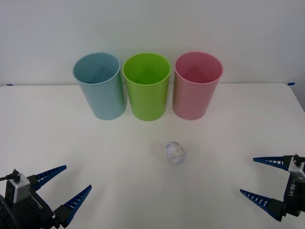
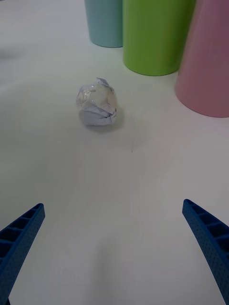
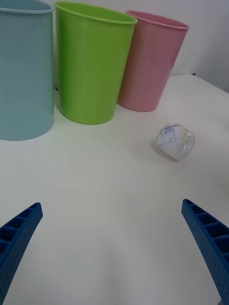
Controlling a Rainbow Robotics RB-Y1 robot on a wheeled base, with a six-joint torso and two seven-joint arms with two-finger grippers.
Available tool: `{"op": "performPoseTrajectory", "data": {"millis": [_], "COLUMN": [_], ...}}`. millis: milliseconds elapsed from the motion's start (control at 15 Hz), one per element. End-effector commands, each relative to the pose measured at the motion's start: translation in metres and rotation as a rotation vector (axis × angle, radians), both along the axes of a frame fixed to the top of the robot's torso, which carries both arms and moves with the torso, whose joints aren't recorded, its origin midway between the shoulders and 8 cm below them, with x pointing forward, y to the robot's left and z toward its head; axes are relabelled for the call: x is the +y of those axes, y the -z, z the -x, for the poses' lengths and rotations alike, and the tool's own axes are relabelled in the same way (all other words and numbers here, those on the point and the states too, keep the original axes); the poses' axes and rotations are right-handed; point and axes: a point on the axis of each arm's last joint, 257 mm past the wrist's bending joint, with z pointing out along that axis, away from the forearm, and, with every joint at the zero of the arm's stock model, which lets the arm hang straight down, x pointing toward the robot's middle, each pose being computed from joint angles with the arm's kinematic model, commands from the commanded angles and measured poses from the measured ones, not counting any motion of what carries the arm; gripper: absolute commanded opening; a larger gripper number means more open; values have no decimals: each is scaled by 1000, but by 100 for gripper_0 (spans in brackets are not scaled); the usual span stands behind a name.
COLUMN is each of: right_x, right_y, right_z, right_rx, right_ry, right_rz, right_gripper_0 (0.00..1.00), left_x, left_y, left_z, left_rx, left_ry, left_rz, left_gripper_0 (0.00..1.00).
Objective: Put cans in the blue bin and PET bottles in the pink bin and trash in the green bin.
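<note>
The trash [image 1: 176,153] is a small crumpled wad of clear film lying on the white table, in front of the gap between the green bin [image 1: 147,86] and the pink bin [image 1: 196,85]. The blue bin [image 1: 100,85] stands left of the green one; all three are upright in a row at the back. My left gripper [image 1: 64,187] hovers open at the near left corner, well away from the wad. My right gripper [image 1: 261,178] is open at the near right. The wad [image 2: 97,106] lies ahead of the right fingers, and the same wad [image 3: 176,141] lies ahead of the left ones.
A white wall rises just behind the bins. Small blue tape marks sit at the table's far left [image 1: 9,84] and far right [image 1: 291,84] corners. Bare tabletop [image 1: 119,167] spreads between the grippers and the bins.
</note>
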Motion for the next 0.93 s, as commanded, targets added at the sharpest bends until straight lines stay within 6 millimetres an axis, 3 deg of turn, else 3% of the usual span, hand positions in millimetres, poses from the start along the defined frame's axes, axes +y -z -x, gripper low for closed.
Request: {"op": "performPoseTrajectory", "data": {"millis": [67,933], "right_x": [0,0], "right_y": [0,0], "right_z": [0,0], "right_rx": [0,0], "right_ry": [0,0], "right_rz": [0,0], "right_gripper_0": [100,100], "left_x": [0,0], "left_y": [0,0], "left_z": [0,0], "left_rx": [0,0], "left_ry": [0,0], "left_rz": [0,0], "left_gripper_0": [100,100]}}
